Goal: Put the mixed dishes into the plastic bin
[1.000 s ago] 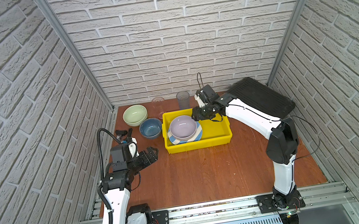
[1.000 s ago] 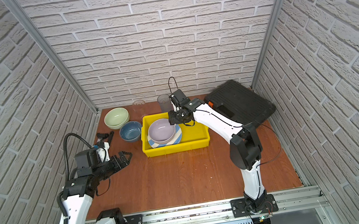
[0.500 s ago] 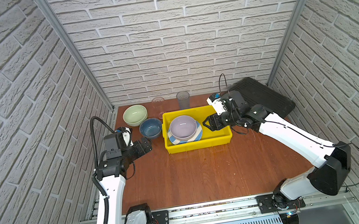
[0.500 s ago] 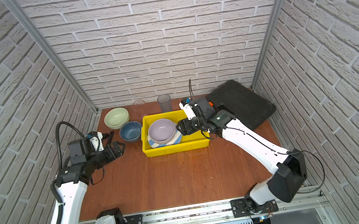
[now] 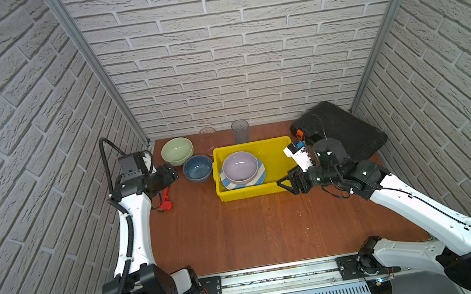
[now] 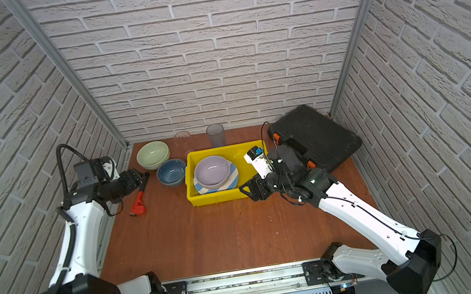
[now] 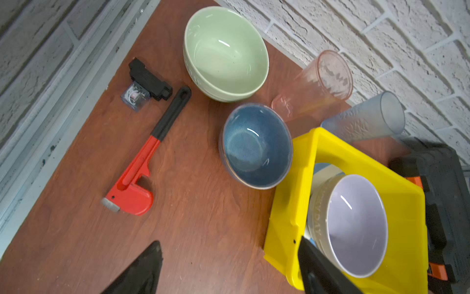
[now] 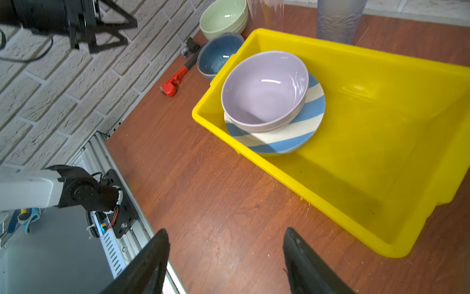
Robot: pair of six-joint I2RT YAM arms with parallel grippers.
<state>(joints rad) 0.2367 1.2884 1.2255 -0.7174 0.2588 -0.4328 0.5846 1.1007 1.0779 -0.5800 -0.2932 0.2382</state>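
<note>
Our left gripper (image 5: 171, 173) hangs spread and empty, blue bowl (image 5: 197, 168) just ahead on the table (image 5: 241, 233) beside the yellow bin (image 5: 274, 160); our right gripper (image 5: 285, 185), also spread, hangs at the bin's near right corner.

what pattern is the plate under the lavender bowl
Broad blue and white stripes; the plate shows best in the right wrist view, beneath the lavender bowl.
</note>
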